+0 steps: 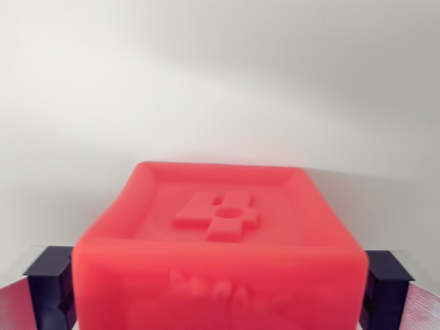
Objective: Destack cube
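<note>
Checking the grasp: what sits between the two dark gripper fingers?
The red cube fills the gap between the fingers, seen in the wrist view.

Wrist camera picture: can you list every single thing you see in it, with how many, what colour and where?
Red plastic cube with a raised number 4 on its top face: one, red, centre and bottom of the view, between the fingers.
Plain white surface: one, white, filling the upper half behind the cube.
Second cube under the red one: cannot tell, the bottom of the red cube is out of view.
Dark blue fingers: two, dark blue, one at the wrist view's left of the cube and one at the wrist view's right, close against its sides; true contact is hidden.
</note>
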